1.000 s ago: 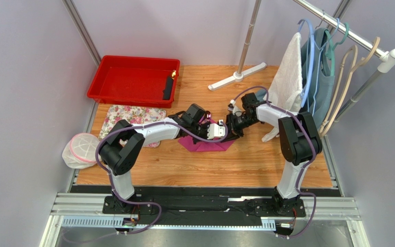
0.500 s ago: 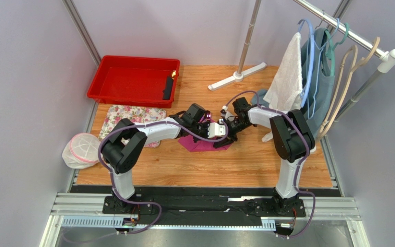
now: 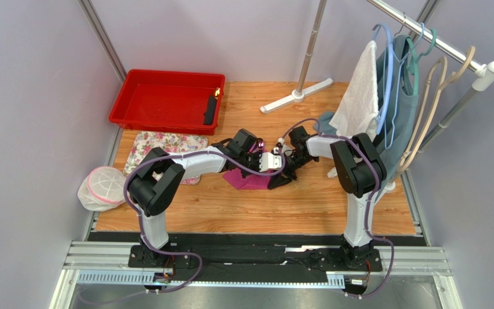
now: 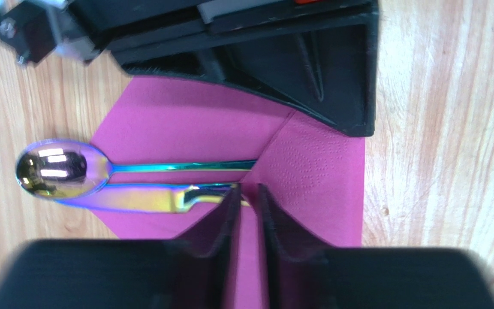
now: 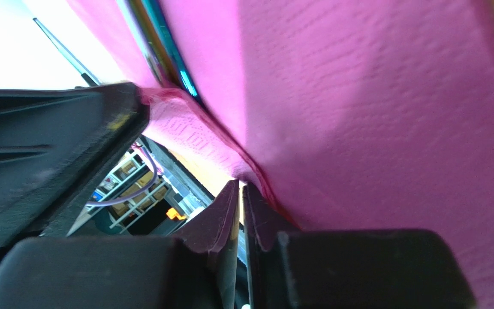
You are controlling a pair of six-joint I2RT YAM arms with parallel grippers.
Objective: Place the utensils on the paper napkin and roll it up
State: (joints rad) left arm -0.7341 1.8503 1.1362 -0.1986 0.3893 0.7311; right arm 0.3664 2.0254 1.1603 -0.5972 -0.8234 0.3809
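Iridescent metal utensils (image 4: 146, 198) lie on the magenta paper napkin (image 4: 185, 129). The left tool (image 4: 247, 190) is closed and the right tool (image 5: 240, 188) pinches its edge, so rolling looks barely begun.

A robotics lab test cell, not a home. Plain pale grey panels (image 3: 30, 96) and bare metal posts (image 3: 101, 35) box in a wooden table (image 3: 249, 206). Two robot arms (image 3: 185, 164) are bolted to an aluminium rail (image 3: 256, 257) at its near edge. Household props look staged: a red tray (image 3: 166, 73), a floral cloth (image 3: 166, 145) and a clothes rack (image 3: 436, 38) with hangers (image 3: 391, 71).
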